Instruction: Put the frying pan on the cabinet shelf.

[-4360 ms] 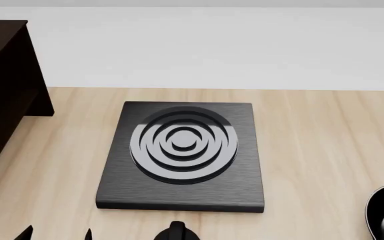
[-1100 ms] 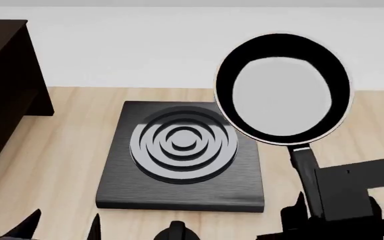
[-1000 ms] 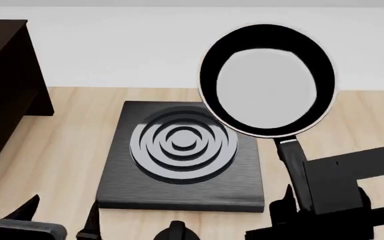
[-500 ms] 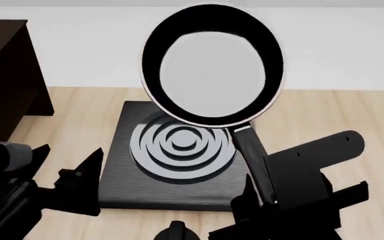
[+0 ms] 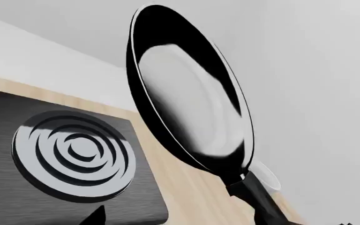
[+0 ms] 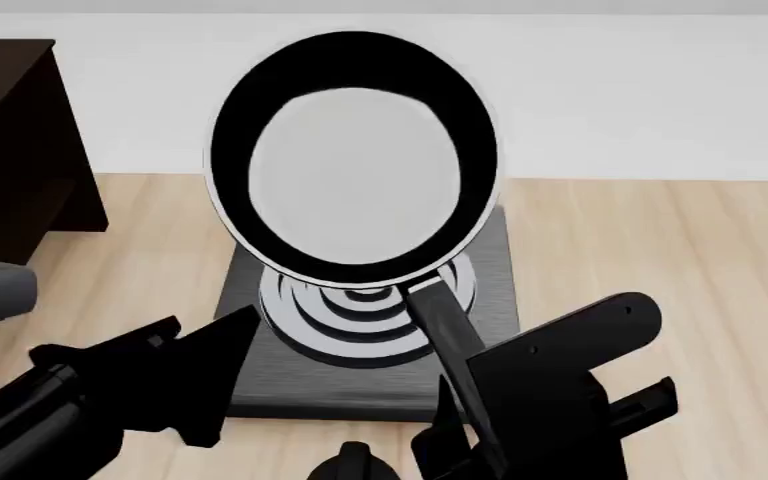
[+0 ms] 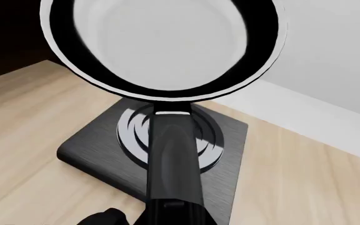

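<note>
round black frying pan with pale grey-white base (image 7: 161, 40) raised, handle toward camera | square black stove plate with concentric rings (image 7: 221, 136) beneath on light wood desk (image 7: 30, 112) | both grippers visible

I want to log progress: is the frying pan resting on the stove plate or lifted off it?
Lifted. The frying pan hangs in the air above the stove plate, carried by its handle in the right gripper.

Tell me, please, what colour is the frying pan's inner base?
Glossy pale grey-white inner base, clearest in the right wrist view.
</note>
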